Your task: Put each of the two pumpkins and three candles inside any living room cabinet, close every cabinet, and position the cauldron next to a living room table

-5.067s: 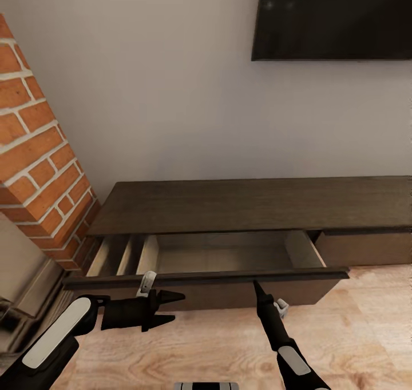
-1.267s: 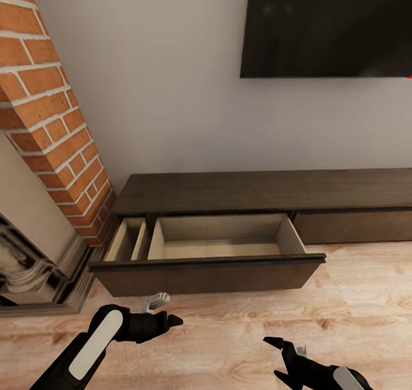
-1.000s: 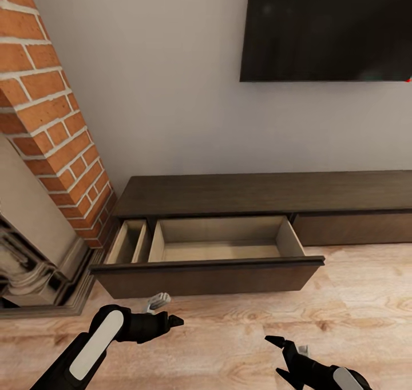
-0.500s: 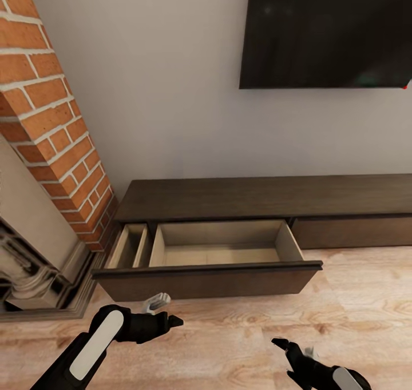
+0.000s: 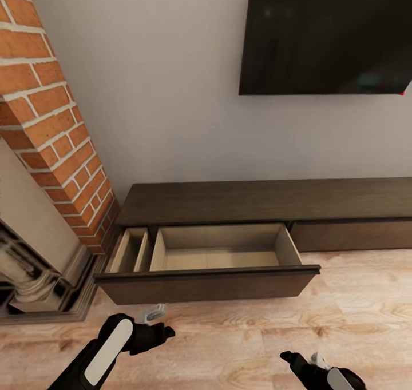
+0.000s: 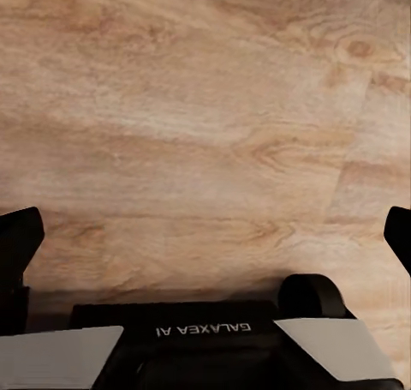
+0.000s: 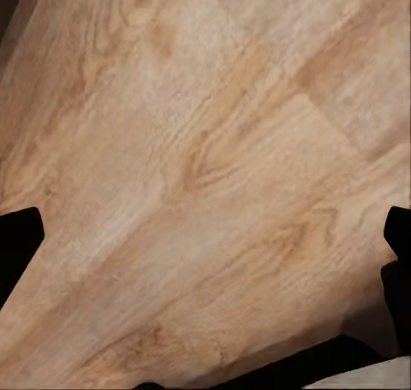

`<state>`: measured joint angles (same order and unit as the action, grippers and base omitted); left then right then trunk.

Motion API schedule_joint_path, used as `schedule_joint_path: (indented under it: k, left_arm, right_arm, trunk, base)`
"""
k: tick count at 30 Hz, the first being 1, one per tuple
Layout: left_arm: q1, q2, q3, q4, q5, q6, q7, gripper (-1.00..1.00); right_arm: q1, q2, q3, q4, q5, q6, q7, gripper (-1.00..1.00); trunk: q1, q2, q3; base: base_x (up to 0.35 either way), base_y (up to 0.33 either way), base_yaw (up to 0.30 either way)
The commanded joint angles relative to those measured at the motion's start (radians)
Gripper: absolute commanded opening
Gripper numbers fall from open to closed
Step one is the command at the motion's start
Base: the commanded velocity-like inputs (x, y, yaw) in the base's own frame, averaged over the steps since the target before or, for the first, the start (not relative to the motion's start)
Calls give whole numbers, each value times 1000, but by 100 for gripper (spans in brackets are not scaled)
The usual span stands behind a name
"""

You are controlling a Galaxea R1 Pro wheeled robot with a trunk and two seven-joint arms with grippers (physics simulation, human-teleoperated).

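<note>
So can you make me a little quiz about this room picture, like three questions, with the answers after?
1. True or false: the cabinet's big drawer is pulled open.
2. What lies inside that drawer? A) a pumpkin B) three candles C) nothing that can be seen
3. Fill in: the wall beside the cabinet's end, by the left claw's side, is made of red ____.

Key:
1. True. Its pale inside shows, and the dark front stands out over the wooden floor.
2. C. Both of its compartments look bare.
3. Bricks.
</note>
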<state>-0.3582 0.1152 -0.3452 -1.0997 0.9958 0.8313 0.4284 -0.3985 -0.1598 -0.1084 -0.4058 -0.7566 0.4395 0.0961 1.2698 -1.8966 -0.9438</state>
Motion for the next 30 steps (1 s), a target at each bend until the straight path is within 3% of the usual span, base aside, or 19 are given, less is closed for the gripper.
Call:
schedule_joint_path:
  k: [1,4,7,19,21,25,28,30]
  left_arm:
    - [-1,-5,-2,7,1,-9,42,100]
    - [-1,-15,-3,37,-23,-84,107,100]
    - [-1,-16,-4,45,-28,-114,120,100]
    - [-1,-27,-7,47,-33,-119,127,100]
    - [-1,-29,-8,47,-34,-118,127,100]
    - [-1,-30,-9,47,-34,-117,127,100]
    - [-1,-32,-9,47,-39,-118,128,100]
    - [-1,-32,-8,50,-71,-120,130,100]
  right_arm:
    - [0,3,-7,-2,16,5,-35,100]
    - [0,7,-8,-7,36,4,-184,100]
    - [0,13,-7,-11,41,4,-260,100]
    - [0,17,-1,-13,46,-4,-290,100]
    - [0,17,20,-13,46,-9,-292,100]
    - [0,27,107,-13,45,-73,-313,100]
    - [0,52,136,-12,45,-97,-399,100]
    - [0,71,142,-12,45,-104,-483,100]
  trunk:
    - [-4,7,2]
    - [-16,28,12]
    - [-27,49,21]
    - [-73,133,59]
    - [-81,147,65]
    - [-96,175,78]
    - [-108,196,87]
    - [-115,210,93]
  base:
    - [0,0,0]
    - [0,0,0]
    - [0,0,0]
    - [0,0,0]
    - [0,0,0]
    - [0,0,0]
    - [0,0,0]
    - [0,0,0]
